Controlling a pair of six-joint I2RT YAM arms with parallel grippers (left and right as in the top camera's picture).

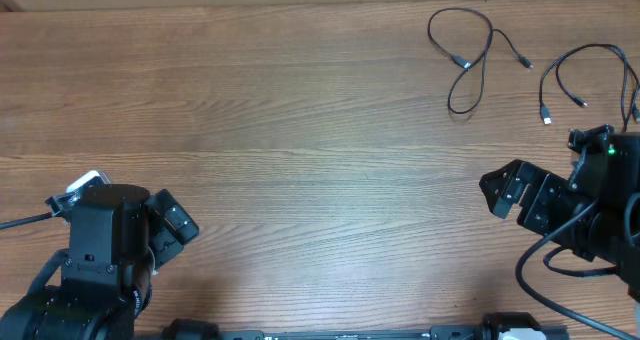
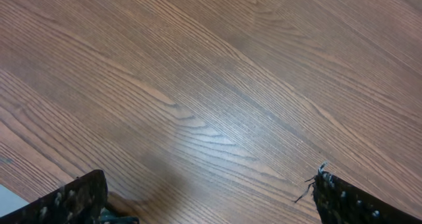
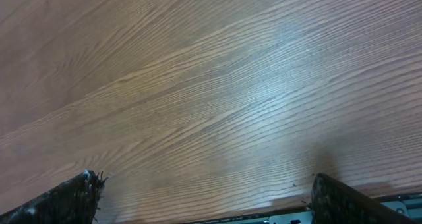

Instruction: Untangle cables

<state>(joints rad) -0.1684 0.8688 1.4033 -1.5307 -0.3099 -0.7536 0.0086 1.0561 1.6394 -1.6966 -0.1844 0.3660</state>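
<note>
Black thin cables (image 1: 461,62) with small plug ends lie loose on the wooden counter (image 1: 300,130) ahead of the wide-open right end effector (image 1: 495,192), well apart from the equally open left end effector (image 1: 185,220).

Reads as a robotics lab bench. A wood-grain laminate table (image 1: 300,130) fills all three views. Two black arms stand at its near edge, the left arm (image 1: 100,250) and the right arm (image 1: 600,200), with thick black leads (image 1: 521,270) trailing behind the right gripper (image 1: 497,195). A green status light (image 1: 609,150) glows on the arm behind that gripper. A black mounting rail (image 1: 340,333) runs between the bases. Thin black cables (image 1: 470,60) lie on the far side of the right gripper, well apart from it.
</note>
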